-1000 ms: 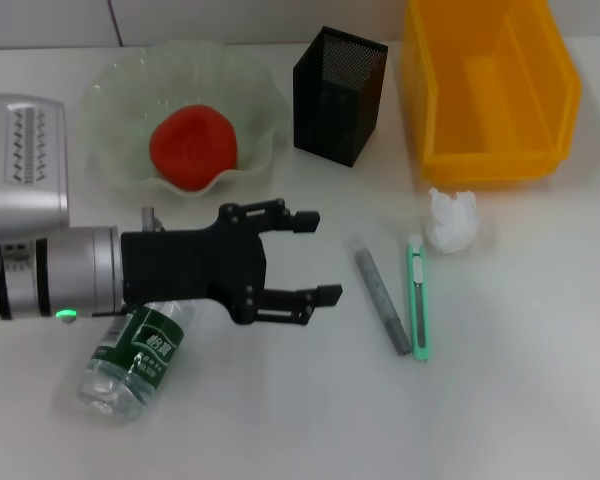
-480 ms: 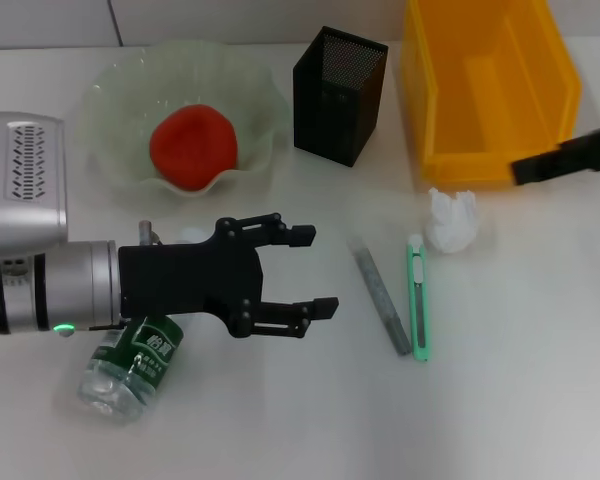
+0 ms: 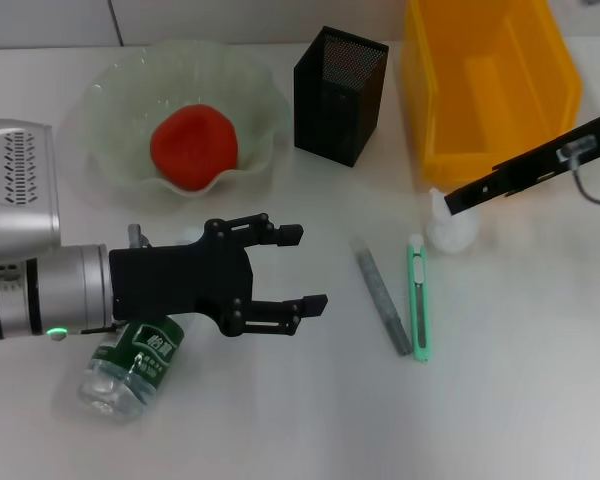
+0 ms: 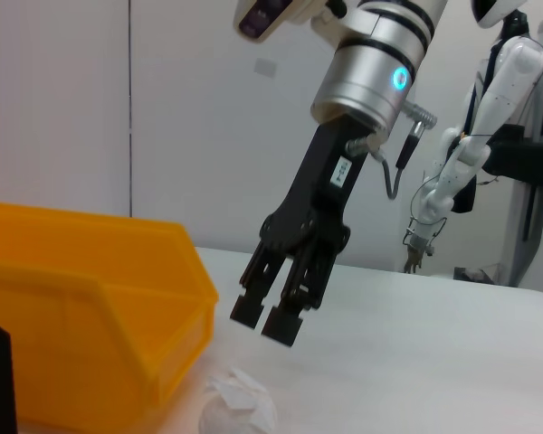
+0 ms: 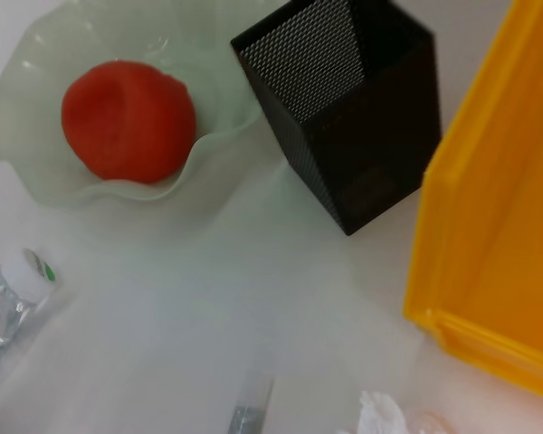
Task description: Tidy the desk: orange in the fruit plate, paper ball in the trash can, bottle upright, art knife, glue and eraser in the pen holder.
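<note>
The orange (image 3: 193, 148) lies in the pale green fruit plate (image 3: 265, 95) at the back left. The bottle (image 3: 130, 365) lies on its side at the front left, partly under my left arm. My left gripper (image 3: 302, 267) is open and empty, just right of the bottle. The paper ball (image 3: 448, 230) sits in front of the yellow trash can (image 3: 490, 90). My right gripper (image 3: 460, 200) hangs just above it, fingers close together; the left wrist view shows the gripper (image 4: 265, 318) over the ball (image 4: 240, 402). The art knife (image 3: 418, 300) lies flat on the desk.
The black mesh pen holder (image 3: 338, 95) stands between the plate and the trash can. A grey speckled stick (image 3: 383, 300) lies beside the art knife. The right wrist view shows the orange (image 5: 127, 117), the pen holder (image 5: 344, 108) and the trash can's wall (image 5: 489, 226).
My right arm has come in from the right and moved left until its gripper is over the paper ball. My left gripper has drifted slightly left and toward the front edge.
</note>
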